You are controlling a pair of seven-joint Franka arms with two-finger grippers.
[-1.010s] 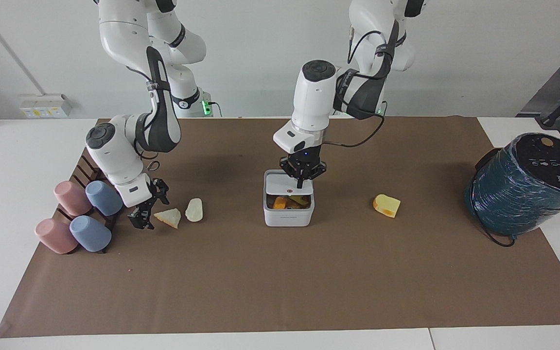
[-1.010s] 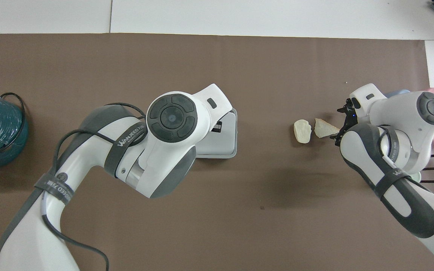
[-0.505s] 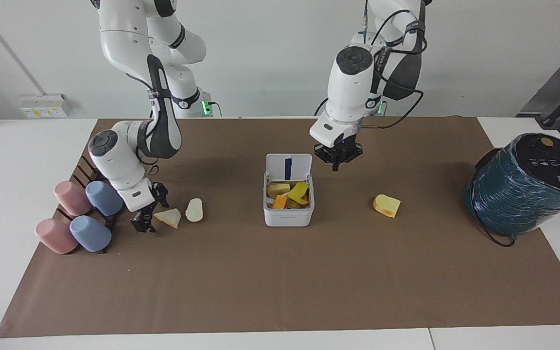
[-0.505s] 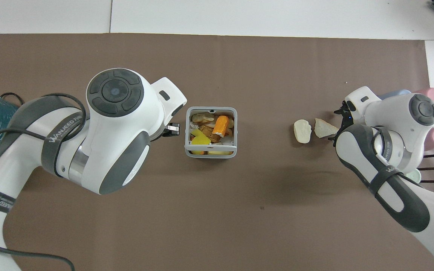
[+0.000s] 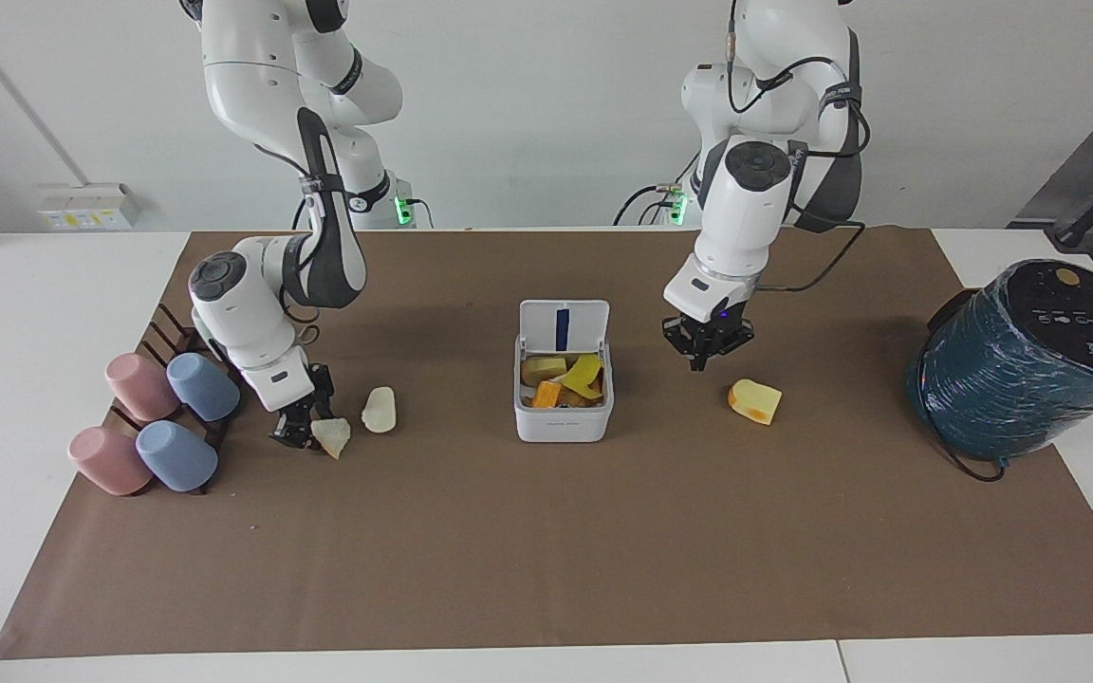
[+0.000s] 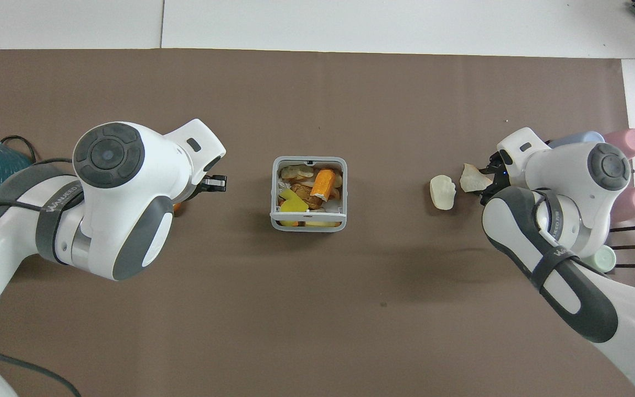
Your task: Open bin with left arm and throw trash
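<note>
The white bin [image 5: 563,419] stands mid-table with its lid [image 5: 563,327] up, and several scraps lie inside; it also shows in the overhead view [image 6: 308,226]. My left gripper [image 5: 701,359] is shut and empty, well above the mat between the bin and the yellow-orange chunk [image 5: 755,400]. In the overhead view the left gripper [image 6: 215,183] shows, and the arm hides most of the chunk. My right gripper [image 5: 305,432] is down at the mat and closing on the cream wedge [image 5: 332,436], which is tipped on edge [image 6: 469,178]. The whitish oval lump [image 5: 379,410] lies beside the wedge.
Two pink cups [image 5: 140,386] and two blue cups [image 5: 202,386] lie on a dark rack at the right arm's end. A big teal wrapped cylinder [image 5: 1030,360] with a black cable stands at the left arm's end. A brown mat [image 5: 546,550] covers the table.
The bin's lid has sprung open. My left gripper left the lid and moved toward the yellow-orange chunk. My right gripper came down on the cream wedge, which tipped up.
</note>
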